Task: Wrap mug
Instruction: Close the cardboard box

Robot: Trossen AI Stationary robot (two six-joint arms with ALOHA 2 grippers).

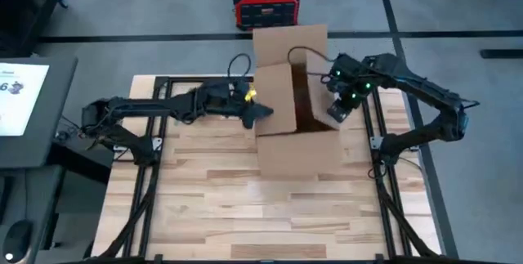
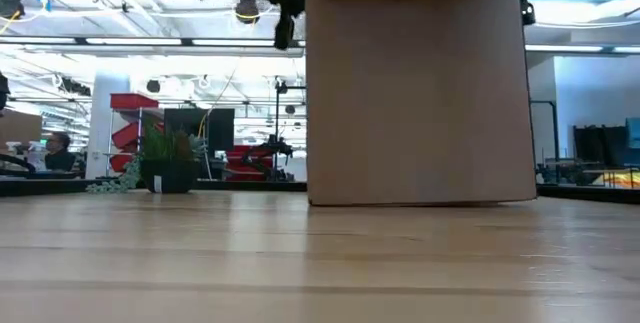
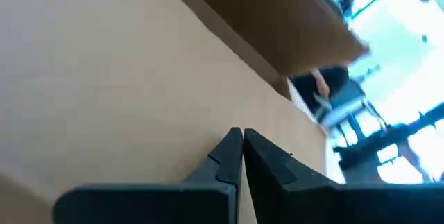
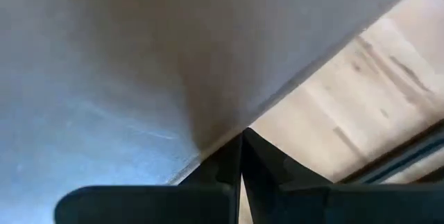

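A tall cardboard box [image 1: 294, 125] stands on its base mid-table with its top flaps open; its near wall [image 2: 415, 93] is right of centre in the low view. The mug is out of view. My left gripper [image 1: 266, 110] is shut, held up at the box's left side, its tips [image 3: 243, 137] pointing at the left wall [image 3: 125, 92]. My right gripper [image 1: 337, 115] is shut at the box's right side, its tips [image 4: 243, 137] at the edge of a cardboard panel [image 4: 139, 57]. My left gripper points its shut fingertips level, from the table's left, at the box's left outer wall [image 3: 229, 116], high up near the flap. I cannot tell whether they touch it. My right gripper has its shut fingertips at the lower edge of the box's right-hand cardboard panel [image 4: 222, 130], slanting down from the table's right. I cannot tell whether they touch it.
A red and black device [image 1: 265, 4] sits on the floor beyond the table's far edge. Bare wooden tabletop [image 1: 261, 215] lies between the box and the near edge. A grey side table [image 1: 24, 100] stands at the left.
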